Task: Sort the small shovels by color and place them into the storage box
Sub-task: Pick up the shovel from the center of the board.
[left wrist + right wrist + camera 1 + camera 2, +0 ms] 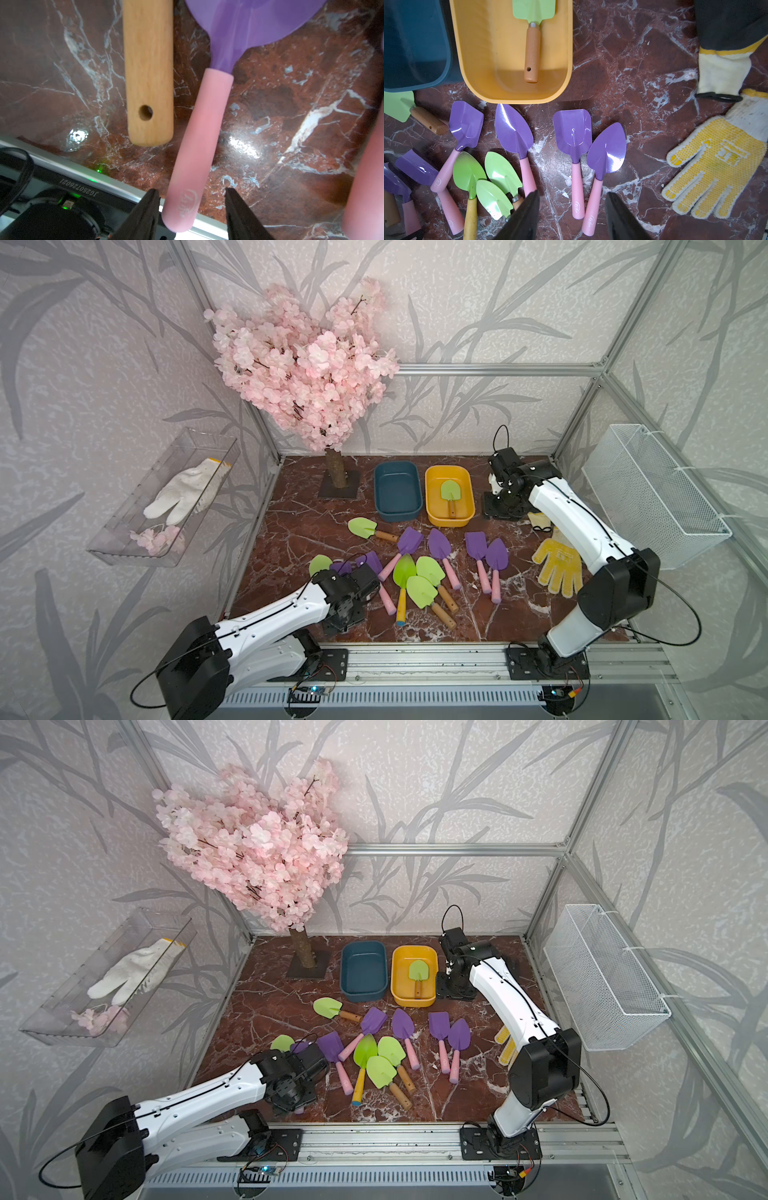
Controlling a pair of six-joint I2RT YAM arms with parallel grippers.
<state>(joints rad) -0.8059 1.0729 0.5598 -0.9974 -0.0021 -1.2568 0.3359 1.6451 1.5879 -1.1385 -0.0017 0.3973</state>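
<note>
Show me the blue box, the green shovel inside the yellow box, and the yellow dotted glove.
blue box [397, 489]: in a top view, on its bare floor.
green shovel [532, 52]: right wrist view, on its wooden handle.
yellow dotted glove [720, 162]: right wrist view, on its palm.

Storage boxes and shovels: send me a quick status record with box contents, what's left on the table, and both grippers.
yellow box: one green shovel inside
blue box: no shovels
table: six purple shovels, five green shovels, a yellow glove
left gripper: open, jaws either side of a purple shovel's pink handle, not yet closed on it
right gripper: open, holding nothing
</note>
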